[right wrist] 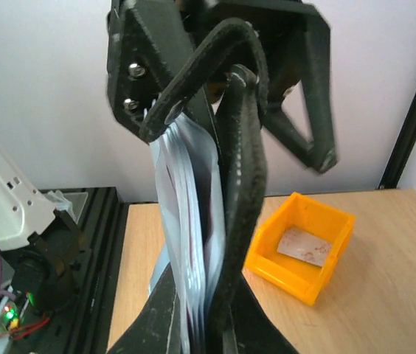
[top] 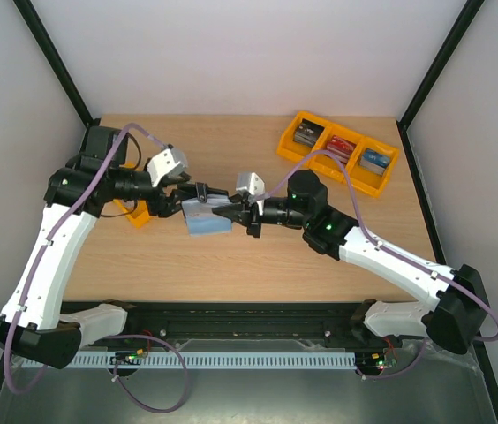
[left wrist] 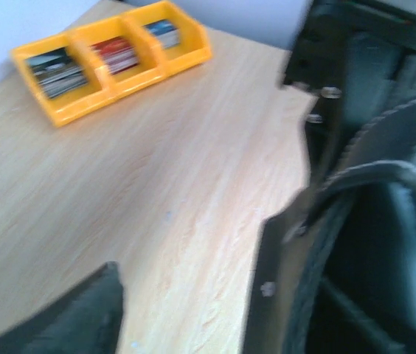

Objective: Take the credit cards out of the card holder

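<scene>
two arms meet at the card holder, mid table
left to right in the top view: a small yellow bin (top: 139,215) sits at nine o'clock of the card holder (top: 205,218), half hidden under the left arm, and the right wrist view shows one credit card (right wrist: 302,247), pale with red blotches, lying in it; the left gripper (top: 185,194), at the holder's eleven o'clock, has its jaws partly apart astride the black cover's upper edge, and i cannot tell whether they press on it; the holder stands on edge over the table (top: 275,265), grey-blue pockets fanned; the right gripper (top: 234,212), at its three o'clock, is clamped tight on the pocket side; a three-part yellow tray (left wrist: 112,92) at one o'clock holds dark, red and blue card stacks
</scene>
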Tool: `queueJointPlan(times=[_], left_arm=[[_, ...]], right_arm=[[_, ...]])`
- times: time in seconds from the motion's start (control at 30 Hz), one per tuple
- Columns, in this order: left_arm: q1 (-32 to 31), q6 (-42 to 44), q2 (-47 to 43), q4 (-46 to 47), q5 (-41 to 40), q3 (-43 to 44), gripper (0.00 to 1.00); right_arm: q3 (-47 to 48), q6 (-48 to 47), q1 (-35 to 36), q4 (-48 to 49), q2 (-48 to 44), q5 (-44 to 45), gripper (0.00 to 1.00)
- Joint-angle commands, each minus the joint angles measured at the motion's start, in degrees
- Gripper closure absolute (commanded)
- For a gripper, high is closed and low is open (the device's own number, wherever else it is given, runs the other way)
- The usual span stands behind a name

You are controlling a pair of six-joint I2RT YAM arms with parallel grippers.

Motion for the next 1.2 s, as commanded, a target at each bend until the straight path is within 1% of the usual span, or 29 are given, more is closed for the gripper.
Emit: queueJointPlan(times=[0.0, 0.07, 0.13, 0.23, 0.37, 0.43, 0.47, 0.5, 0.53, 0.6, 0.63, 0.7, 0.77, 0.83, 0.87, 0.93, 1.07, 1.17], left_arm=[[-0.4, -11.6, -0.5, 7.7, -9.8, 2.3, 0.23], [0.5, -13.1, -0.5, 9.3, -18.1, 4.8, 0.1], [2.0, -13.7, -0.7, 10.8, -23.8, 7.2, 0.02], [3.0, -14.3, -0.6, 11.5, -30.1, 10.7, 0.01], [3.6, -14.9, -1.3, 10.3, -33.0, 14.4, 0.01], [3.6, -15.9, -1.9, 9.5, -30.6, 14.9, 0.01], [3.6, -16.9, -2.1, 9.0, -27.4, 14.5, 0.01], [3.6, -17.9, -2.2, 8.5, -22.8, 13.7, 0.03], [3.5, -18.7, -2.3, 8.3, -16.5, 11.9, 0.06], [3.5, -22.1, -2.5, 10.6, -3.4, 6.8, 0.16], [3.5, -26.8, -2.3, 13.4, 2.2, 3.5, 0.24], [3.6, -35.6, -1.7, 20.8, 9.1, -2.0, 0.4], [3.8, -41.2, -0.5, 26.1, 10.2, -4.8, 0.52], [3.8, -44.2, 0.3, 28.8, 9.6, -5.6, 0.56], [3.7, -45.3, 0.5, 30.1, 8.9, -5.8, 0.56], [3.7, -47.7, 1.0, 32.4, 8.2, -5.9, 0.54], [3.8, -54.1, 2.3, 37.8, 8.9, -8.0, 0.52], [3.9, -55.9, 2.6, 39.3, 7.6, -9.9, 0.52]], right_arm=[[1.3, 10.0, -0.4, 5.6, 0.0, 7.6, 0.98], [1.3, 13.2, -0.9, 5.7, 0.2, 10.3, 0.98], [1.2, 17.5, -1.8, 6.8, 0.2, 13.9, 0.98], [1.4, 25.8, -3.4, 9.6, 0.6, 19.0, 0.98], [3.4, 35.3, -4.6, 10.0, 2.4, 26.4, 0.98], [3.5, 39.2, -4.6, 11.4, 3.1, 28.2, 0.98], [3.5, 41.3, -4.6, 12.4, 3.4, 29.0, 0.98], [3.5, 43.3, -4.6, 13.8, 3.9, 29.5, 0.98], [3.5, 45.5, -4.6, 15.1, 4.3, 29.7, 0.98], [3.6, 48.6, -4.5, 18.0, 5.6, 29.5, 0.98], [3.6, 49.6, -4.4, 19.4, 6.1, 29.5, 0.98], [3.9, 51.1, -3.9, 21.2, 7.0, 30.0, 0.98], [4.3, 51.8, -3.5, 22.0, 7.6, 30.1, 0.98], [4.0, 53.1, -3.3, 23.1, 7.9, 30.3, 0.98], [3.6, 53.7, -3.2, 24.3, 7.9, 30.2, 0.98], [3.2, 54.9, -3.0, 26.3, 8.3, 29.5, 0.98], [4.1, 56.0, -2.6, 27.3, 9.3, 28.3, 0.98], [4.0, 56.6, -2.5, 28.7, 9.5, 27.4, 0.98]])
